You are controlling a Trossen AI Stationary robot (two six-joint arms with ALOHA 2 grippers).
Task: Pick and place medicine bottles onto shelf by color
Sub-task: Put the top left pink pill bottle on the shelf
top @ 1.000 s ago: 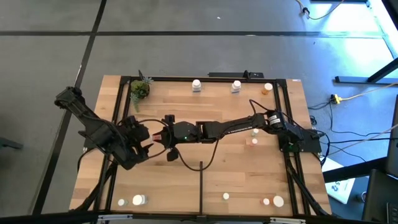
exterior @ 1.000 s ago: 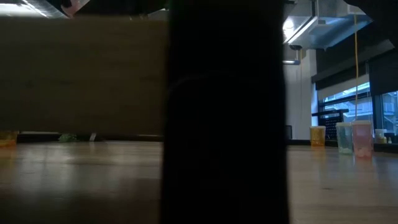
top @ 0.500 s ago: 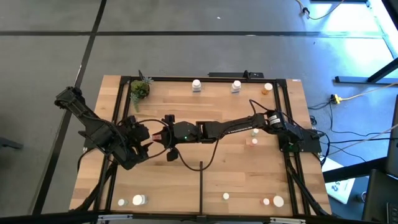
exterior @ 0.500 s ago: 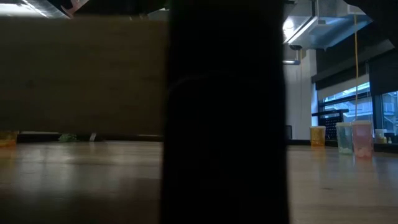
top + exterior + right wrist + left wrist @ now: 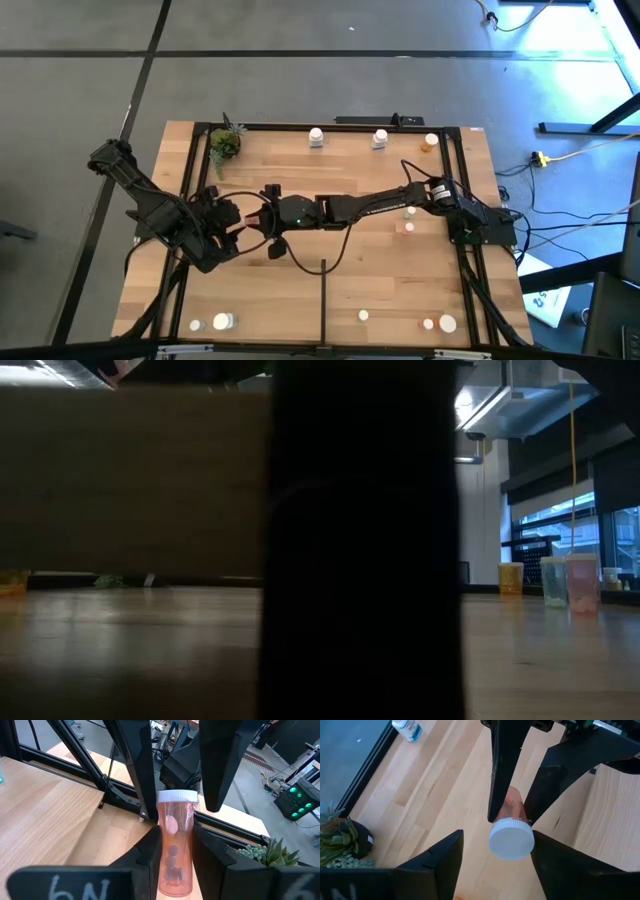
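Mid-shelf point(image 5: 400, 260), your right gripper point(image 5: 175, 857) clamps the orange pill bottle point(image 5: 175, 845); your left gripper point(image 5: 495, 850) straddles its white cap point(image 5: 511, 838), jaws apart.

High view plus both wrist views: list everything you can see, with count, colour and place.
shelf: one, light wood, black frame, under both arms
divider strip: one, black, bottom centre
potted plant: one, green, top left corner
top-edge bottles: three, two white, one orange
mid-right bottles: two, pale, beside right arm
bottom-edge bottles: five, pale, two left, three right
held bottle: one, orange, white cap, mid-air
right gripper: shut on held bottle
left gripper: open, flanking its cap
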